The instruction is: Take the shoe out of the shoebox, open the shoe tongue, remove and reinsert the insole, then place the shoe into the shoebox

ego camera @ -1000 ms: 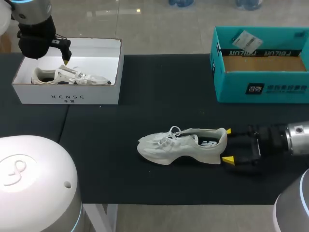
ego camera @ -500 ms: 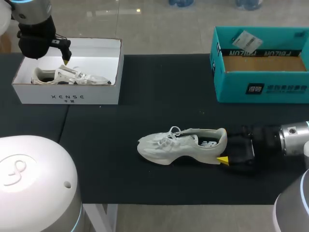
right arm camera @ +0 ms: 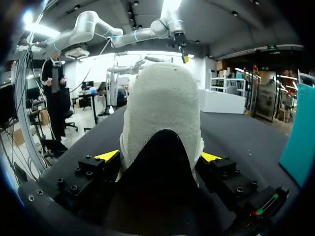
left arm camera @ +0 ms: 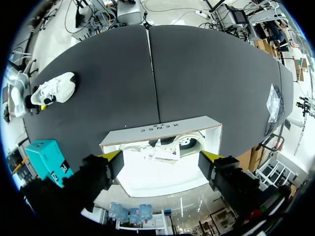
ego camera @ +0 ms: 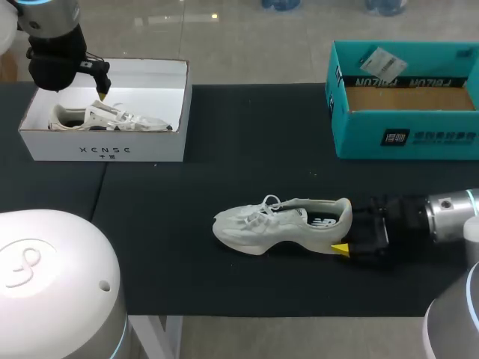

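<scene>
A white shoe (ego camera: 281,224) stands on its sole in the middle of the black table, toe to the left. My right gripper (ego camera: 346,228) is at its heel, open, one yellow tip showing beside the sole and the other hidden behind the heel. In the right wrist view the heel (right arm camera: 162,113) fills the gap between the fingers of that gripper (right arm camera: 160,156). My left gripper (ego camera: 99,93) hangs open above the white shoebox (ego camera: 105,149) at the far left, which holds a second white shoe (ego camera: 112,117). The left wrist view has this gripper (left arm camera: 161,157) above that box (left arm camera: 162,132).
An open teal box (ego camera: 404,138) with a paper tag inside stands at the back right; in the left wrist view the teal box (left arm camera: 47,157) appears beside the gripper. Black table (ego camera: 224,134) stretches between the two boxes.
My right gripper has slid left toward the shoe, so the heel now sits between its fingers and the far yellow tip is hidden. The left arm has stayed still.
</scene>
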You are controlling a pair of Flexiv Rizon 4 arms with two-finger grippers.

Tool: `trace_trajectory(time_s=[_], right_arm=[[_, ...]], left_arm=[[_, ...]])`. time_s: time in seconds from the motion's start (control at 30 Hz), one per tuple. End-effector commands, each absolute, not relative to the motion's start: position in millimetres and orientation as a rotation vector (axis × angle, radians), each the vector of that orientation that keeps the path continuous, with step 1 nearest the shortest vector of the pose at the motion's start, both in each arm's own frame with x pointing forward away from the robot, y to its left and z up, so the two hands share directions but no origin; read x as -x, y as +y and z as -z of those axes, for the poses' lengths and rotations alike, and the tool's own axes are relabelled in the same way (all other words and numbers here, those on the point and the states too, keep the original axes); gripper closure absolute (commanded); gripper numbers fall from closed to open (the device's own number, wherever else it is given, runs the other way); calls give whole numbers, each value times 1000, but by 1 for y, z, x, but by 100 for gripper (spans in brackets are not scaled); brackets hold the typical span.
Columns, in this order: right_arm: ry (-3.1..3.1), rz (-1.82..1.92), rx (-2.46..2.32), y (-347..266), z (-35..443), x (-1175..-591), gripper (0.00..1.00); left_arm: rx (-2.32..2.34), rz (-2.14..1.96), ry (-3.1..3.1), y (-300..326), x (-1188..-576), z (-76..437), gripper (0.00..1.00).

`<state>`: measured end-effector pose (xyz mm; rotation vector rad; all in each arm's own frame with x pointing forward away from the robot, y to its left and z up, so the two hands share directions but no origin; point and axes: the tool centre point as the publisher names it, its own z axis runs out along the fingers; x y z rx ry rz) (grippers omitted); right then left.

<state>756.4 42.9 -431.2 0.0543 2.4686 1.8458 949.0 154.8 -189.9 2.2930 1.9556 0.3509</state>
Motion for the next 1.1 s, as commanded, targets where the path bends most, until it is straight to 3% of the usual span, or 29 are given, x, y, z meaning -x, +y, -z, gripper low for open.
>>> trace_trajectory(time_s=[0.03,0.07,0.1,0.67,1.1], right_arm=[[2465,-1859,-56,46,436,-759,58],[2464,-1858,-57,46,436,-759,87],[2460,-1861,-58,47,436,-759,100],[2447,-1874,-97,48,437,-757,100],[2447,-1874,-97,48,437,-757,100]], left_arm=[[-2293,-355,1954,155,-948,190,0],[-2293,-355,1954,155,-948,190,0],[-2293,-355,1954,155,-948,190,0],[-2293,-355,1954,155,-948,190,0],[-2360,-248,1890,65,-852,194,0]])
